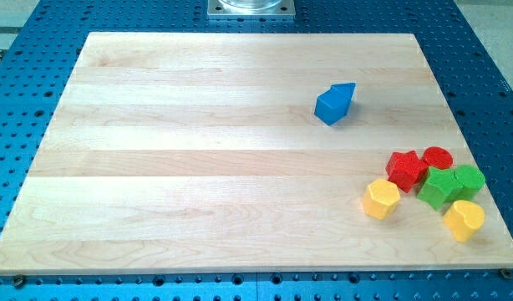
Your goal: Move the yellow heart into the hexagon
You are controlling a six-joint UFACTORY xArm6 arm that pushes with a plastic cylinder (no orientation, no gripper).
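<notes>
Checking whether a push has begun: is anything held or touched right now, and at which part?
Nothing is held. My tip does not show in the view, and the yellow heart lies untouched.

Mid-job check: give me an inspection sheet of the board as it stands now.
Surface: wooden board on a blue perforated table.
Job's things: yellow heart at the view's bottom right; yellow hexagon to its left, apart from it.
Clutter: two blue blocks touching; red star, red cylinder and two green blocks clustered behind the yellow pair.
Grippers: my tip is not in view.
Cables: nothing seen.
Surroundings: metal plate at the view's top.
</notes>
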